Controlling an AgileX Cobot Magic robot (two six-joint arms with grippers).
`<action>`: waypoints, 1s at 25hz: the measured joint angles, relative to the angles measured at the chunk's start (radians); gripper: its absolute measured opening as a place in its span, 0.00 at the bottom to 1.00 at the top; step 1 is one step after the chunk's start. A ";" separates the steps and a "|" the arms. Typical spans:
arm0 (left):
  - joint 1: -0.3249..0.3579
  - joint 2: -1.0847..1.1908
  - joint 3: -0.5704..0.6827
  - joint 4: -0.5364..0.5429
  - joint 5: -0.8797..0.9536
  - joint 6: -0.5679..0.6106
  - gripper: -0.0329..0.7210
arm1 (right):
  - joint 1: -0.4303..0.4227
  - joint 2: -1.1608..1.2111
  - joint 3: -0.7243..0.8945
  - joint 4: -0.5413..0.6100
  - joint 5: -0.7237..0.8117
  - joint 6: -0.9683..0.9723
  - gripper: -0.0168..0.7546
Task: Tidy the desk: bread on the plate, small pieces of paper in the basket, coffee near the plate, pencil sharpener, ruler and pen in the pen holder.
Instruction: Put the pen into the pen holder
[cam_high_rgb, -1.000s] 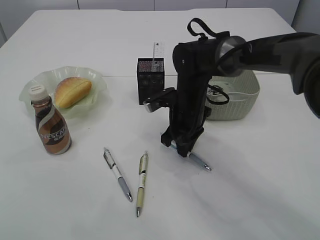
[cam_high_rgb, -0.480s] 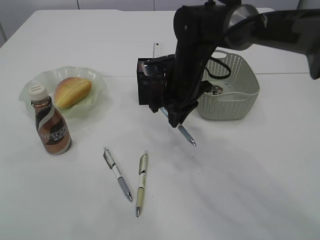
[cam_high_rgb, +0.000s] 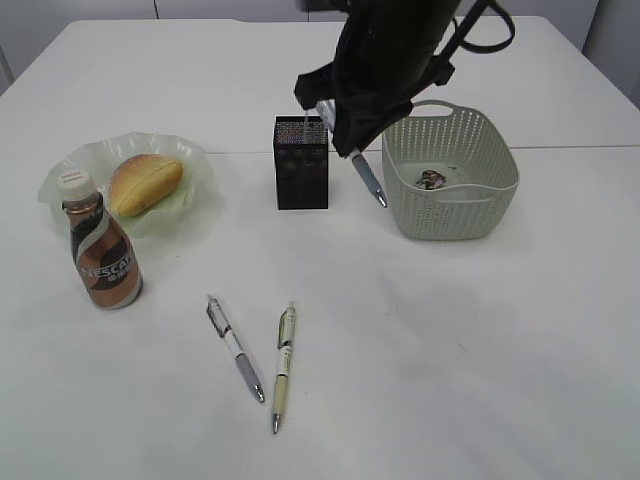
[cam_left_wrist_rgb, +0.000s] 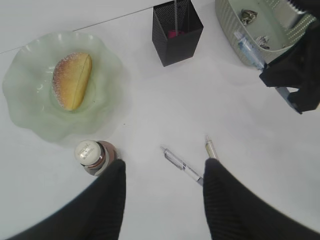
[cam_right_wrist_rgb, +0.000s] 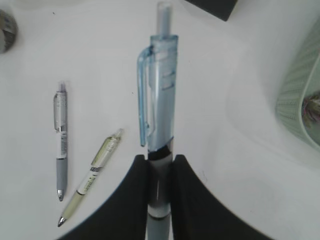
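My right gripper (cam_high_rgb: 350, 148) is shut on a blue pen (cam_high_rgb: 368, 180) and holds it in the air, tip down, between the black mesh pen holder (cam_high_rgb: 301, 165) and the green basket (cam_high_rgb: 450, 205). The right wrist view shows the jaws (cam_right_wrist_rgb: 160, 175) clamped on the pen's grip (cam_right_wrist_rgb: 159, 100). A grey pen (cam_high_rgb: 236, 348) and a green pen (cam_high_rgb: 283, 365) lie on the table in front. The bread (cam_high_rgb: 145, 183) lies on the green plate (cam_high_rgb: 190, 155), with the coffee bottle (cam_high_rgb: 103, 253) beside it. My left gripper (cam_left_wrist_rgb: 162, 195) is open and empty, high above the table.
Crumpled paper pieces (cam_high_rgb: 432, 179) lie in the basket. From the left wrist view, a thin ruler (cam_left_wrist_rgb: 176, 10) and a pink item (cam_left_wrist_rgb: 172, 34) are inside the pen holder. The right arm hides the ruler's upper end in the exterior view.
My right gripper has lifted the blue pen off the table and carried it up and back, from in front of the pen holder to beside its right edge.
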 joint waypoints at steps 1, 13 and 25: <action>0.000 0.000 0.000 -0.001 0.000 0.000 0.53 | 0.000 -0.020 0.000 0.005 0.000 0.000 0.10; 0.000 0.000 0.000 -0.034 0.000 0.000 0.53 | 0.000 -0.150 0.028 0.008 0.017 0.002 0.10; 0.000 0.000 0.000 -0.044 0.000 0.000 0.53 | 0.000 -0.350 0.419 -0.049 -0.407 0.002 0.10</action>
